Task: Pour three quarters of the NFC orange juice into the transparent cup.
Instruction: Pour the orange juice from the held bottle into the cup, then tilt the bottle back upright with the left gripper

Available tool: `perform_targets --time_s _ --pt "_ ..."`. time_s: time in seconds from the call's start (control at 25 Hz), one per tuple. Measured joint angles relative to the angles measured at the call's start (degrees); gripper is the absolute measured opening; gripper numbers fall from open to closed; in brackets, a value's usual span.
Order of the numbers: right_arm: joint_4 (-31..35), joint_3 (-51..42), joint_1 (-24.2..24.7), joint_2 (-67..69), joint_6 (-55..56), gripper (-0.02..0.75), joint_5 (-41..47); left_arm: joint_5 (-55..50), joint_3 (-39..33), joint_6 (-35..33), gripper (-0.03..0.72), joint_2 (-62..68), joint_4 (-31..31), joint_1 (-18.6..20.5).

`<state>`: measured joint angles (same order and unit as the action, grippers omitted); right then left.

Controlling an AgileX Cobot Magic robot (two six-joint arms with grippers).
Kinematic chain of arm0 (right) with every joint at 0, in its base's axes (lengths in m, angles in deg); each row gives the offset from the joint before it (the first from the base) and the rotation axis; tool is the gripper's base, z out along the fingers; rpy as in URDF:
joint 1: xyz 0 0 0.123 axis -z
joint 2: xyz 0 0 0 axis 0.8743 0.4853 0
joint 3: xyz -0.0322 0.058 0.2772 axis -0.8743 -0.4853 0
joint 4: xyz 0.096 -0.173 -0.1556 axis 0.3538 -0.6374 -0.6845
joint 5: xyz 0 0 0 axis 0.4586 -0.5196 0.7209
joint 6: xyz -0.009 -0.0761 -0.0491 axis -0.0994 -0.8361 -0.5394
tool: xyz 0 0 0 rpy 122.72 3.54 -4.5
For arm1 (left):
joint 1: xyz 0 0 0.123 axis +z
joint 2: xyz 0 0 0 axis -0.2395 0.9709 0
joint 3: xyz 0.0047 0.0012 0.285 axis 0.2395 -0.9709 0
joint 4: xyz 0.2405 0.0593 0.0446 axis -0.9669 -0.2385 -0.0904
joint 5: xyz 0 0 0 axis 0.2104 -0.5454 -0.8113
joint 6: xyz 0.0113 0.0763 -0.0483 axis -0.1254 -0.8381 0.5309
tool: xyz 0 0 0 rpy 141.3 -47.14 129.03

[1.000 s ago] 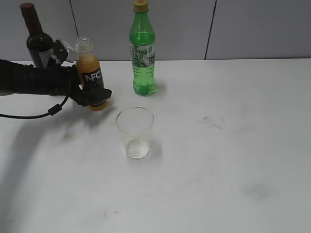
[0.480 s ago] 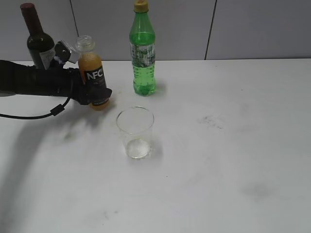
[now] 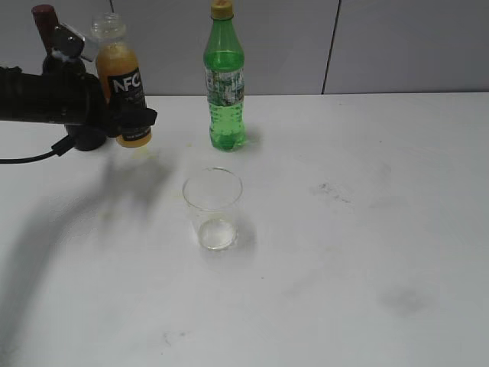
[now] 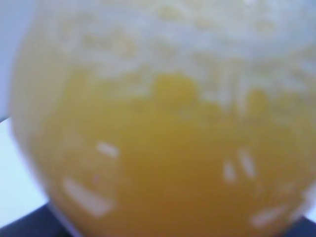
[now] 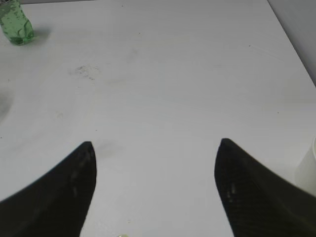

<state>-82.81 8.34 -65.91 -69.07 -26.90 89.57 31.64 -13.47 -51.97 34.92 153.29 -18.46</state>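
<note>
Upper left of the frame: the left gripper [image 3: 131, 121] fingers pinch the juice [image 3: 122, 90], now lifted clear of the counter [image 3: 344, 252], cap off, upright. Pouring can follow. Centre: the cup [image 3: 212, 207] stands empty, well apart. Right gripper [image 5: 155, 168] fingers spread, idle.

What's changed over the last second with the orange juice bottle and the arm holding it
The left gripper, already closed around the NFC orange juice, has lifted it off the table, up and toward the left of the exterior view, roughly upright. The transparent cup, green soda bottle and open right gripper stayed put.
</note>
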Motion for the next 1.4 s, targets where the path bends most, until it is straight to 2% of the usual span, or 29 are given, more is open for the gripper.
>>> perform_targets --time_s 0.4,0.88,1.08,1.4 --pt "0.0 0.0 0.0 0.0 0.0 0.573 0.0 4.0 -20.0 -2.6 0.475 -19.9 -0.4 0.1" --pt "0.0 0.0 0.0 0.0 0.0 0.572 0.0 21.4 -35.9 -1.8 0.475 -41.3 -0.3 -2.9" --pt "-0.1 0.0 0.0 0.0 0.0 0.572 -0.1 37.2 -37.5 -0.6 0.475 -45.3 0.0 -9.1" --pt "-0.1 0.0 0.0 0.0 0.0 0.572 -0.1 52.3 -37.5 1.0 0.475 -45.7 0.5 -21.8"
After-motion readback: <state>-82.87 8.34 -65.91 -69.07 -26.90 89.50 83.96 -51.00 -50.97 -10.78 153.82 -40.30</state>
